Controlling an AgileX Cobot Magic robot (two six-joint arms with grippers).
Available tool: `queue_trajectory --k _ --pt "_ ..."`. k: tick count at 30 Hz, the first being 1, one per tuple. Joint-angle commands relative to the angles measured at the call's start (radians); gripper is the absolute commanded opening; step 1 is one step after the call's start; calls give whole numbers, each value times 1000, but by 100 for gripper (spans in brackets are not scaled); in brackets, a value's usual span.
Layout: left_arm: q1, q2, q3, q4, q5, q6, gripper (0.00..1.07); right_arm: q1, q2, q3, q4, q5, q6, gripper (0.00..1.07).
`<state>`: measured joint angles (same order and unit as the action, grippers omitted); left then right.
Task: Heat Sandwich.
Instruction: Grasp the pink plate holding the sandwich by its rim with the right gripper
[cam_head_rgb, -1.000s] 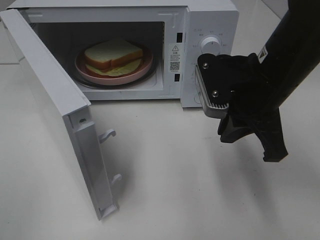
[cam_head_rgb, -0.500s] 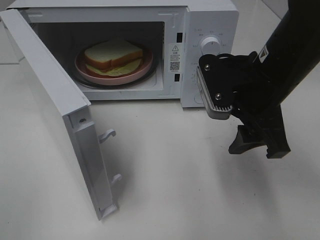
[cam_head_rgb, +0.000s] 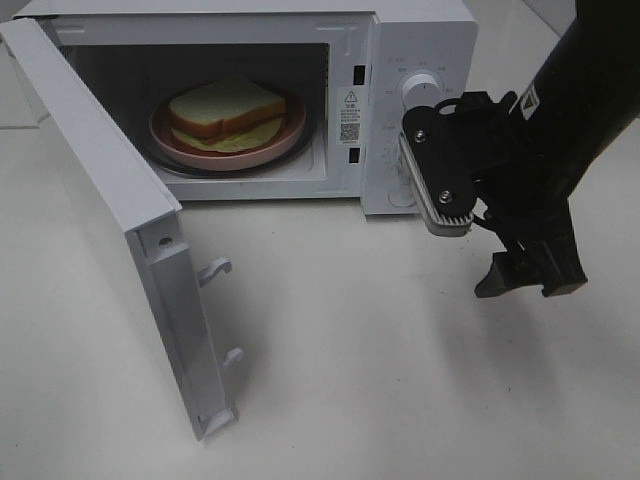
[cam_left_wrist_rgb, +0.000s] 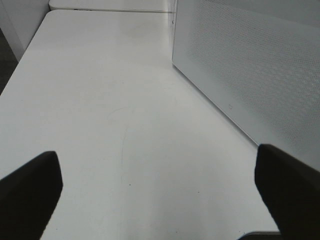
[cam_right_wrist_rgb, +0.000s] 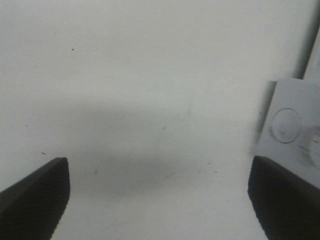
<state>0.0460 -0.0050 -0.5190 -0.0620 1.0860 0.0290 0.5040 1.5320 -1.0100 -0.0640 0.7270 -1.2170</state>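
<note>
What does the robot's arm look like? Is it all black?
Mostly. The right arm is thick and black, with a small white mark. Beside its black tool sits a ribbed silver plate with two screws and a thin black cable. The left tool looks dark and blocky too.

Your desk (cam_head_rgb: 400, 380) is plain white, with a few faint scuffs. Only one thing stands directly on it: a white microwave (cam_head_rgb: 420, 50) at the back, its door (cam_head_rgb: 100, 170) swung open toward the front-left.
</note>
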Motion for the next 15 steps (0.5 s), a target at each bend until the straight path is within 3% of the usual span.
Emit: queue_trajectory --k 1,15 --pt "3 -6 4 -1 -12 -3 98 38 -4 -38 -49 -45 4 90" --pt "3 -6 4 -1 -12 -3 98 105 88 -147 -62 -132 -4 88"
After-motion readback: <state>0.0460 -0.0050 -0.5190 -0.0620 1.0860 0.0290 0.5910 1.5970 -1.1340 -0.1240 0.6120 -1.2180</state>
